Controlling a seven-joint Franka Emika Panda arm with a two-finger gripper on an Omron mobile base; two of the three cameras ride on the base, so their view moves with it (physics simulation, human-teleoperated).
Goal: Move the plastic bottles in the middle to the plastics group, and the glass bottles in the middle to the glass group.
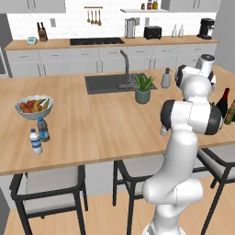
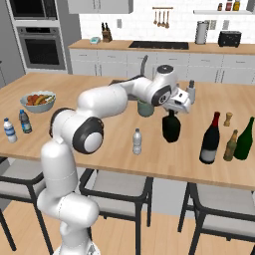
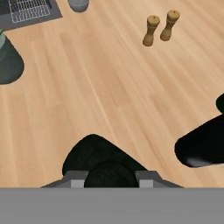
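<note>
Gripping: the end effector (image 2: 172,112) clasps the thin neck of the squat black bottle (image 2: 171,128) from above.
Black bottle: upright near the middle of the wooden surface (image 2: 114,149); whether it touches the wood cannot be told.
Clear bottle: the small white-capped water bottle (image 2: 137,142) stands just left of it.
Wine bottle: the dark, red-topped bottle (image 2: 210,138) stands farther right, beside the olive-green bottle (image 2: 245,139).
Plastics: two small bottles (image 1: 39,136) stand near the fruit bowl (image 1: 34,107).
Shakers: two wooden shakers (image 3: 160,28) stand side by side.
</note>
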